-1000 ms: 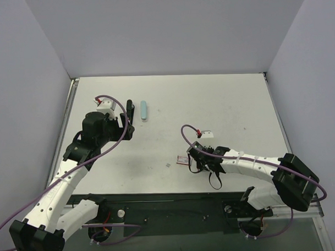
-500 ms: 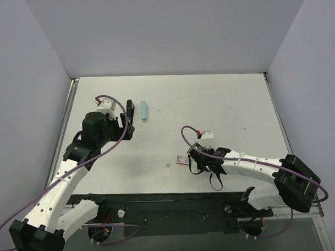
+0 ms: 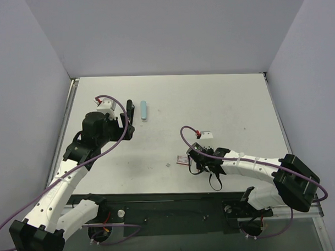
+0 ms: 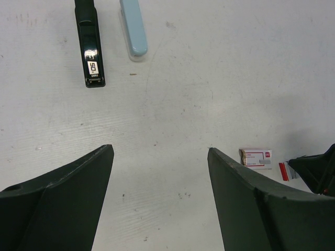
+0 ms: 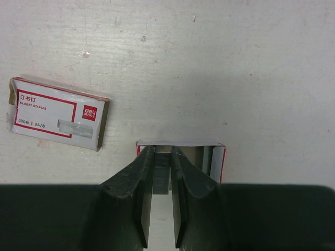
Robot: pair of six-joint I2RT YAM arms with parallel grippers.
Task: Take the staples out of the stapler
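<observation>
The staples, a short grey ribbed strip, sit between my right gripper's fingers, which are shut on them over a small open red-edged box tray. In the top view this gripper is low at the table, right of the red-and-white box. A black stapler lies closed beside a light blue stapler. The blue one shows in the top view. My left gripper is open and empty, held above bare table short of both staplers.
The red-and-white staple box lies just left of the right gripper and also shows in the left wrist view. A small white camera mount sits on the right wrist. Grey walls close in the table's left, back and right.
The right wrist has stayed in place near the red-and-white box. The left arm and both staplers have not moved.
</observation>
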